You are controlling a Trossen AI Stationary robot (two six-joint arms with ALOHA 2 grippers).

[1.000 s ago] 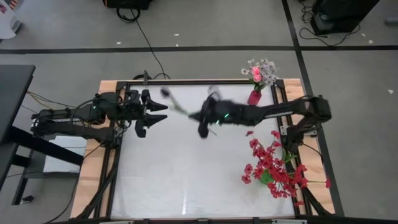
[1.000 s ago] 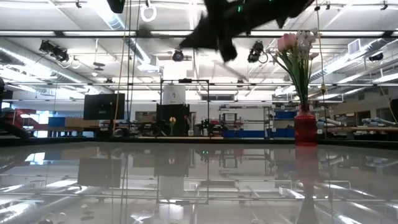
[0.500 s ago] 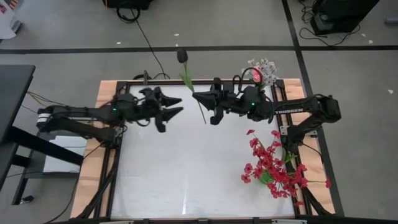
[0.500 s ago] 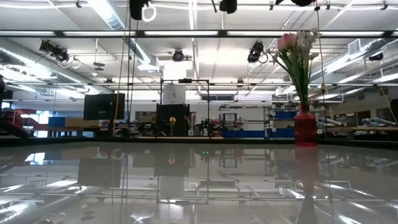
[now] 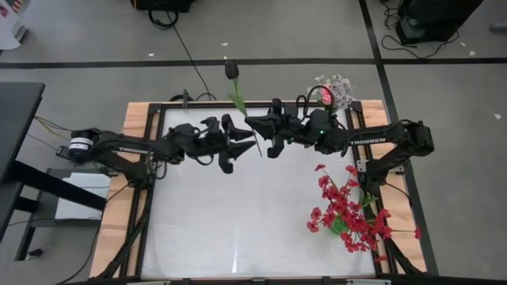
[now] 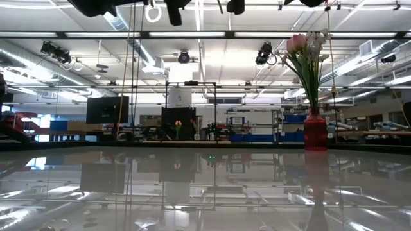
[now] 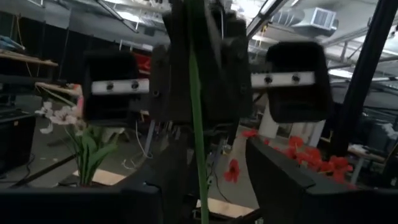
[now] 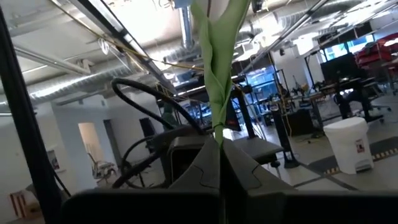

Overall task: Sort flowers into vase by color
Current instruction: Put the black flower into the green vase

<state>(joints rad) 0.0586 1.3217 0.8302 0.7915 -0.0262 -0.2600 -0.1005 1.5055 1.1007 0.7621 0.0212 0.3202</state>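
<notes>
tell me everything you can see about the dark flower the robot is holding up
The dark flower is a single artificial stem with a nearly black bud at its tip, beyond the table's far edge in the high view. Its thin green stem runs from the bud, past a green leaf, down to the right end effector, which is shut on it and holds it in the air above the table. The left end effector reaches in with its fingers either side of the stem's lower part. It looks like plastic.

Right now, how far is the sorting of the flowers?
Done: pink and white flowers stand in the red vase. In hand: the right gripper holds a dark-budded flower by its stem; the open left gripper is beside it. Also done: the red sprays in the green vase.
</notes>
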